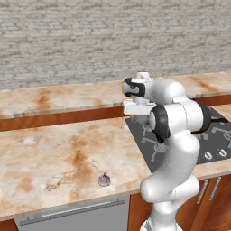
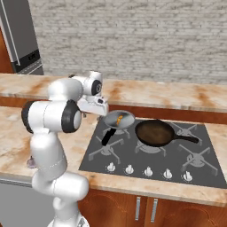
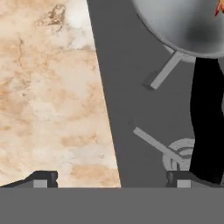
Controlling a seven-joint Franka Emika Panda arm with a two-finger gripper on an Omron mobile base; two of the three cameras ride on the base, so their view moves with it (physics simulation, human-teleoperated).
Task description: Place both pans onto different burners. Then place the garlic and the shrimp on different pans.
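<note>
Pans are both sitting on the cooktop already — the dark pan on a middle burner, the steel pan on a back-left one, its black handle running toward the front. In the right base view the steel pan is lying just beside and below the gripper, with the dark pan farther off on the hand's far side. That half of the job is looking finished, as far as these views show.

Next down in size, the garlic is waiting on the counter, well apart from the hand and back toward the robot's own base, near the counter's front edge. It is not yet on any pan, and the dark pan is lying empty, so fetching the bulb and setting it there looks like what is left.

Smallest, the shrimp is resting as an orange speck inside the steel pan, close under the hand — done, by my reading.

In the hand view the fingertips are standing wide apart over the cooktop's edge, gripping nothing.
</note>
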